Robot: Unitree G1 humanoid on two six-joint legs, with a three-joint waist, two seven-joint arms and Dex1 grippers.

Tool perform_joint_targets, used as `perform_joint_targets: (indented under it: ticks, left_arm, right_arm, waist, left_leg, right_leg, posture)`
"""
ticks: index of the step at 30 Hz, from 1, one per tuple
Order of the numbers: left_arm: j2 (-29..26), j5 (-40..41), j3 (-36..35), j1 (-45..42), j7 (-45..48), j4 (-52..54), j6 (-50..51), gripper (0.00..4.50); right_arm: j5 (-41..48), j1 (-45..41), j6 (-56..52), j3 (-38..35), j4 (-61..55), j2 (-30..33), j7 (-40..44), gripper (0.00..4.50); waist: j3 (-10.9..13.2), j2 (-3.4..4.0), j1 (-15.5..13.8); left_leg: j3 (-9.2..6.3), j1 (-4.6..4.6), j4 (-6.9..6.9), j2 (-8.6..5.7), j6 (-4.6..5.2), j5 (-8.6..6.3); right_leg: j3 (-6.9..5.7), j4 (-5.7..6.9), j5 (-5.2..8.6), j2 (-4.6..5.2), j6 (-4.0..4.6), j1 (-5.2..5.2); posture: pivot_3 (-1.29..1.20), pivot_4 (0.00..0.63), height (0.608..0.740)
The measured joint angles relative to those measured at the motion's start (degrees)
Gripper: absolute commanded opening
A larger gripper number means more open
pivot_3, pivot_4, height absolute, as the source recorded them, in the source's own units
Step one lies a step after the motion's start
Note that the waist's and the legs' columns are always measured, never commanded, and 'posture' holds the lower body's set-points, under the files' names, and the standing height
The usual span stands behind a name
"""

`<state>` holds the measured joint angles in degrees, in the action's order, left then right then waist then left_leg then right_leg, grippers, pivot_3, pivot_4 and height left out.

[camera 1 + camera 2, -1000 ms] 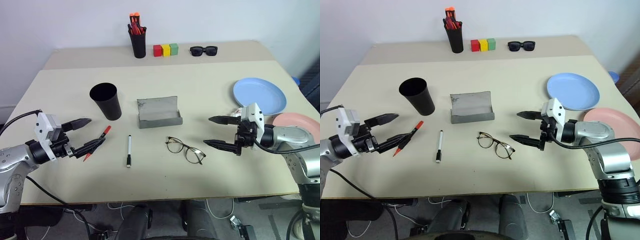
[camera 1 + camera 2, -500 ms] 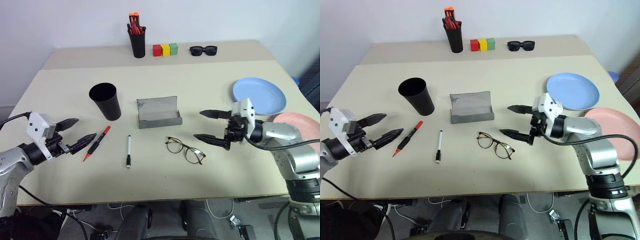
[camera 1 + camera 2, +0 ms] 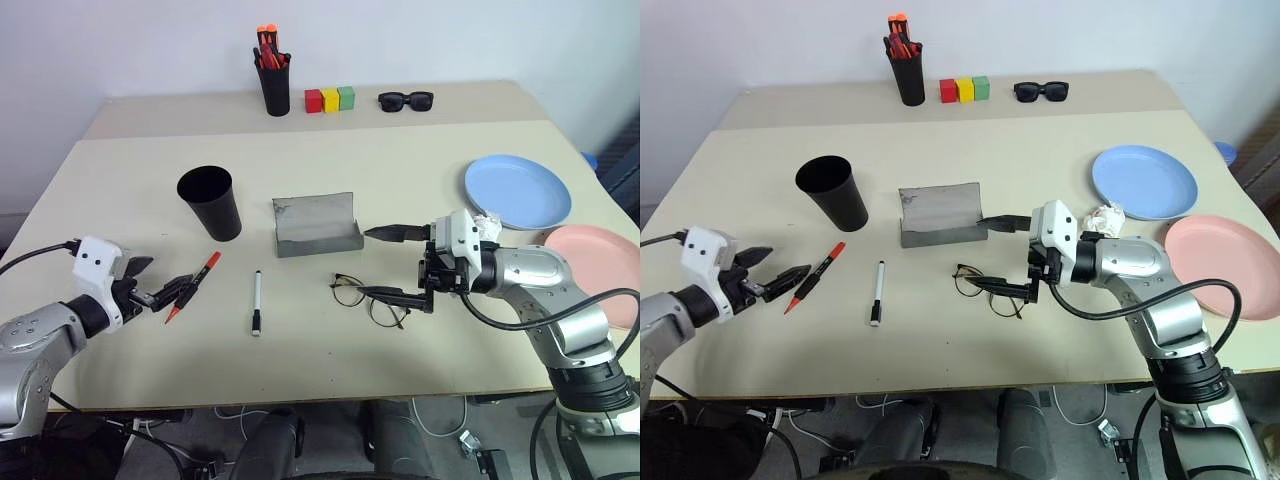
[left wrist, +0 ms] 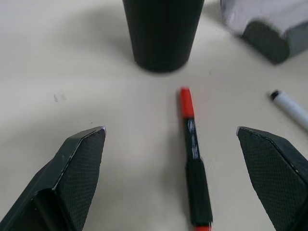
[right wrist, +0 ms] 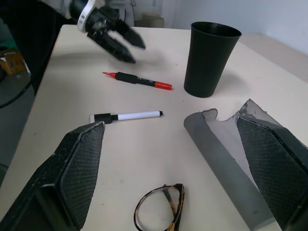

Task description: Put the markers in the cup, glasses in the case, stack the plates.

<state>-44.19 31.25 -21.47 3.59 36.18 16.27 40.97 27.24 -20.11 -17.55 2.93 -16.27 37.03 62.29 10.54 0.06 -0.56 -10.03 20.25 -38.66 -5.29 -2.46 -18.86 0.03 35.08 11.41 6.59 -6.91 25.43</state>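
Your left claw [image 3: 160,290] hangs low over the bench [image 3: 420,170] with its jaws spread wide and nothing between them. The red marker [image 4: 192,154] lies on the bench straight ahead of it, between the two fingers' lines in the left wrist view, not gripped by them. Beyond the marker, further out from that claw, stands the black cup [image 3: 211,203], upright. The white marker [image 3: 257,301] lies just past the red one, on the side toward your other arm.

Your right claw [image 3: 1002,256] is also wide open and empty, pointing across toward your left. Its lower finger sits over the glasses [image 3: 987,287], which lie on the bench beneath it; whether it touches them you cannot tell. The grey case [image 3: 317,224] lies open just ahead of the upper finger. Behind that claw, out toward your right, the blue plate [image 3: 1143,182] and the pink plate [image 3: 1220,263] lie side by side, unstacked, with a crumpled white scrap [image 3: 1104,217] near the blue one.
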Motion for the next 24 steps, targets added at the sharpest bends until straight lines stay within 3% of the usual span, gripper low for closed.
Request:
perform_joint_targets:
  ticks: [6, 15, 24]
  left_arm:
    - [-2.3, 1.3, 4.4, -5.4, -2.8, 0.8, 12.2, 4.5]
    - [-3.9, 1.7, 11.5, -12.7, -3.3, 0.4, 21.4, 4.5]
    - [-7.7, 0.5, 12.8, -15.5, -5.7, 1.1, 29.7, 4.5]
  right_arm:
    - [-0.1, 1.3, 0.5, 0.3, -0.3, -0.5, -1.2, 4.48]
    - [-1.1, 2.1, 1.0, 0.4, -0.4, -1.1, -3.4, 4.48]
    - [-1.2, 3.4, 0.9, 0.3, -0.4, -1.1, -4.0, 4.48]
  waist:
    - [0.0, -0.02, -0.1]
    - [0.0, -0.02, 0.3]
    - [0.0, -0.02, 0.4]
  left_leg:
    - [-0.02, -0.01, 0.0, -0.01, -0.01, 0.0]
    - [0.0, -0.03, 0.07, -0.02, -0.01, 0.01]
    - [0.05, -0.1, 0.17, -0.01, -0.02, 0.01]
  right_leg:
    - [-0.01, 0.02, 0.0, 0.0, 0.0, -0.01]
    - [0.01, 0.01, 0.0, -0.01, 0.01, 0.02]
    - [0.07, 0.01, 0.0, -0.01, 0.01, 0.02]
  posture:
    - [0.0, 0.15, 0.74]
    - [0.0, 0.15, 0.74]
    - [0.0, 0.15, 0.74]
